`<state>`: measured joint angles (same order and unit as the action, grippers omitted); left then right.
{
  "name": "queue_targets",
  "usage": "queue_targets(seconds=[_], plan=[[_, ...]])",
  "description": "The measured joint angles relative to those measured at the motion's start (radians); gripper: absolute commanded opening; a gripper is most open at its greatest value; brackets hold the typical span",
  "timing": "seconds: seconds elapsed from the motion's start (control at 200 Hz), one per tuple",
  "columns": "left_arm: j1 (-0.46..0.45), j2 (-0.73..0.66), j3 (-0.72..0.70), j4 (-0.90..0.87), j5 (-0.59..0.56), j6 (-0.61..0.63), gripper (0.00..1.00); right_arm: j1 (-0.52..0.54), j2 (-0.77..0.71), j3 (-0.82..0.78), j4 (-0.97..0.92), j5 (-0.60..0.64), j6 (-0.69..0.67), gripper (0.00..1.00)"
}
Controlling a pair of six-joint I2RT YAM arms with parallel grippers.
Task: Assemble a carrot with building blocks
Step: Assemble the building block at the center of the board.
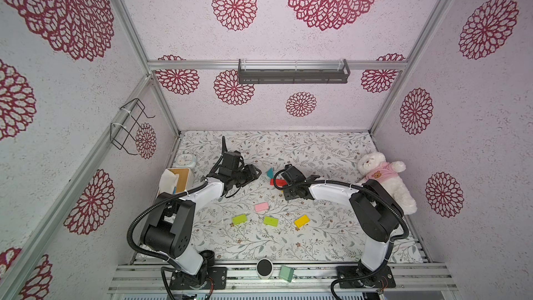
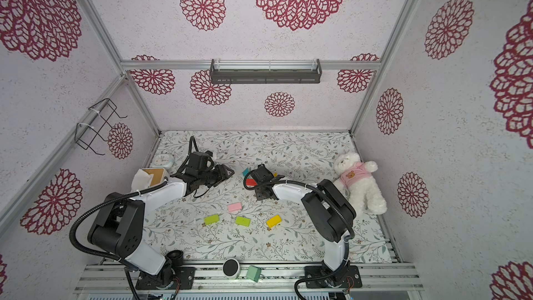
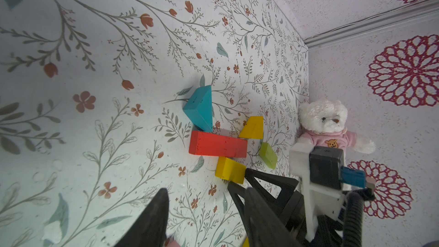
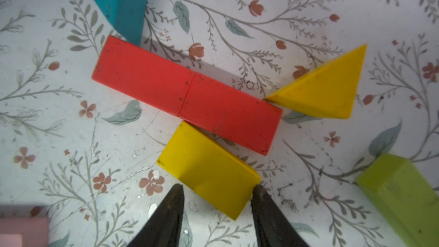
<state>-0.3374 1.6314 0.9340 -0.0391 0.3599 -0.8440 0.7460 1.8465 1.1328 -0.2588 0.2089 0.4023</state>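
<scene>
Blocks [image 1: 270, 221]: two red [image 4: 142, 77], two yellow [image 4: 206, 169], three lime [image 1: 239, 219], one pink [image 2: 234, 207], two triangles [image 3: 200, 108].

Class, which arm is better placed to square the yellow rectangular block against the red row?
Right. The right tool straddles the yellow block, which touches the red row; the left tool hangs open, apart.

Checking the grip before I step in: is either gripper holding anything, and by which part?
The right gripper is opening and holds nothing, fingertips on opposite sides of the yellow rectangular block's near end. The left gripper is open and empty.
</scene>
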Motion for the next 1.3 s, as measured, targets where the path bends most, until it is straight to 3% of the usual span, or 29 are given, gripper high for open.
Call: queue_targets(seconds=[1.301], plan=[[-0.023, 0.044, 0.032, 0.005, -0.011, -0.018, 0.54, -0.043, -0.056, -0.081, -0.004, 0.005, -0.025, 0.53]])
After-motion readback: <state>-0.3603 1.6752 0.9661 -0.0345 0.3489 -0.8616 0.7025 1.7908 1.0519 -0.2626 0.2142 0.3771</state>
